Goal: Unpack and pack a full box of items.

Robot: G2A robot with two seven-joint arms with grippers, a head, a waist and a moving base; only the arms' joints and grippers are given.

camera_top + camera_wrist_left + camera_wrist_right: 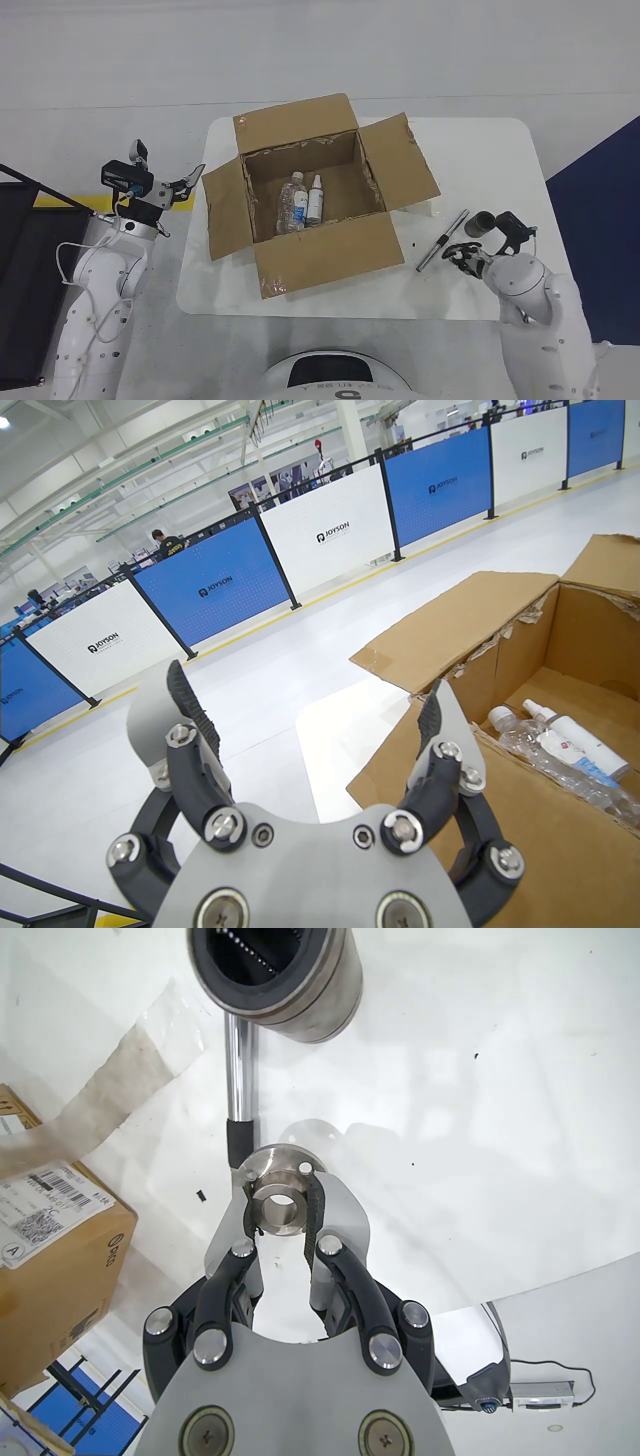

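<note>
Pinched in the right gripper (281,1208) right of the open box (310,255) — a metal flange (280,1160), apparently for laying out beside rod (441,240) and cylinder (479,223) — left gripper (307,685) spread empty left of the box, two bottles (292,203) inside awaiting removal.

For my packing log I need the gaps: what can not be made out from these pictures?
Top view: the flanged bushing, too small and hidden inside the right gripper.
Right wrist view: the rod ends, one behind the cylinder, one behind the gripper's left finger.
Left wrist view: part of the clear bottle, covered by the box wall.
Whether the bushing touches the table: unclear.
</note>
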